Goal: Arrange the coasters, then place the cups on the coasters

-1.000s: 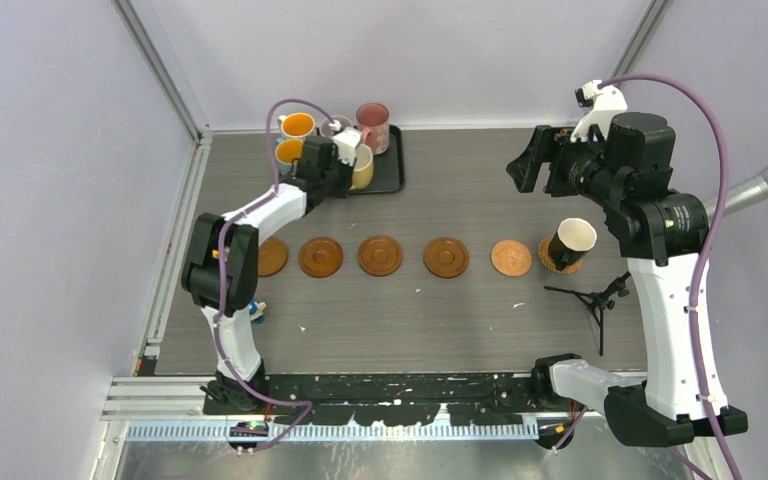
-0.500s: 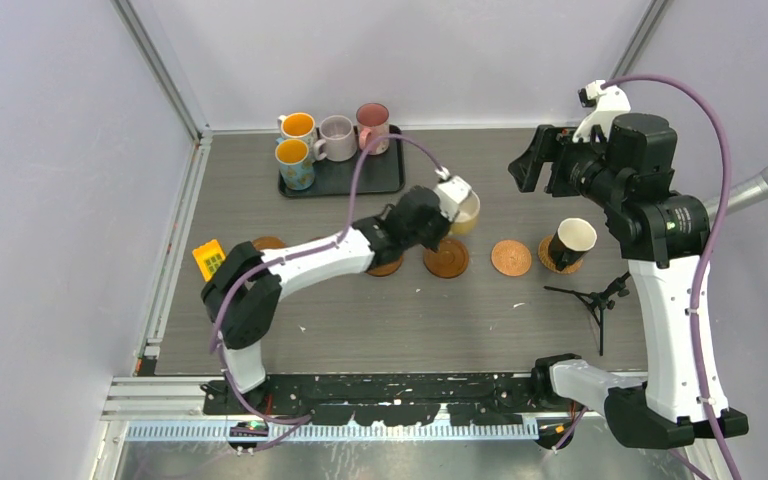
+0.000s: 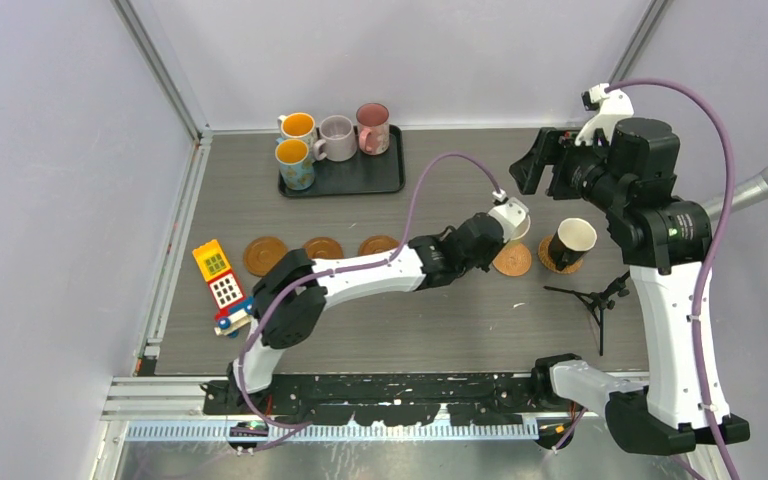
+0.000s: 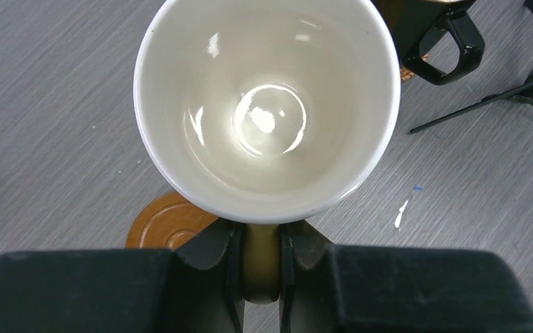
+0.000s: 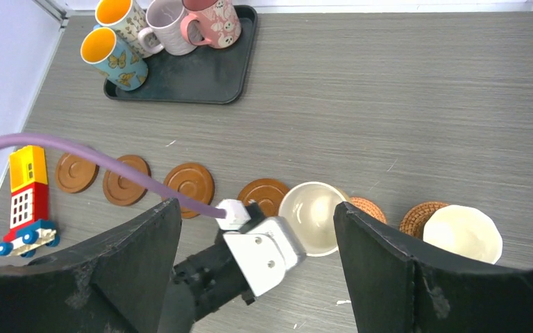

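The left pincer (image 4: 260, 258) is clamped on the handle of the cream-yellow mug (image 4: 267, 104) and holds it upright above the row of coasters, right of centre in the top view. It is over or just beside the bare coaster (image 3: 512, 260). The black mug (image 3: 572, 243) stands on the rightmost coaster (image 5: 416, 216). Four mugs sit on the black tray (image 3: 360, 178) at the upper left of the bench (image 3: 440, 170). At upper right, the right pincer (image 5: 257, 215) is spread wide and holds nothing.
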Robot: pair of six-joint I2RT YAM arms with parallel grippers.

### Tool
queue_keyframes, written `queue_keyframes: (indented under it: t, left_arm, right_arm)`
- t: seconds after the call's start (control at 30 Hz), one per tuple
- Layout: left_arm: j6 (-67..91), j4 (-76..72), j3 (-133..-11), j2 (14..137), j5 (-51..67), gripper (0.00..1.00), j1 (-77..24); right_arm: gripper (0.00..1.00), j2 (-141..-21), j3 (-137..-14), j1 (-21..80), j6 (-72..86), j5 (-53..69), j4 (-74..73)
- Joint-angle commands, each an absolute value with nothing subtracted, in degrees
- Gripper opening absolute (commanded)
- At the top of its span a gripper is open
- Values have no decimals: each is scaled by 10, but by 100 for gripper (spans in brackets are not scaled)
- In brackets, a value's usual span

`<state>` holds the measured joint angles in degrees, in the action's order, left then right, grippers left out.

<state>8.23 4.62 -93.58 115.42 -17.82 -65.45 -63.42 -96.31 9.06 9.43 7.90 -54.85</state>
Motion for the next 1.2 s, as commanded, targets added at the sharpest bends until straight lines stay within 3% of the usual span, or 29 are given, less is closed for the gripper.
queue_keyframes:
  t: [0.0, 0.3, 1.17]
  left_arm:
    - [94, -2, -1001, 1178, -214, 0, -667]
    - [123, 63, -1113, 1271, -250, 0, -678]
    - [212, 95, -1192, 1338, -377, 0, -724]
  right_arm:
    - [85, -617, -970, 93, 103, 62, -522]
    - [85, -616, -969, 92, 106, 60, -518]
    - [85, -599, -958, 90, 111, 60, -516]
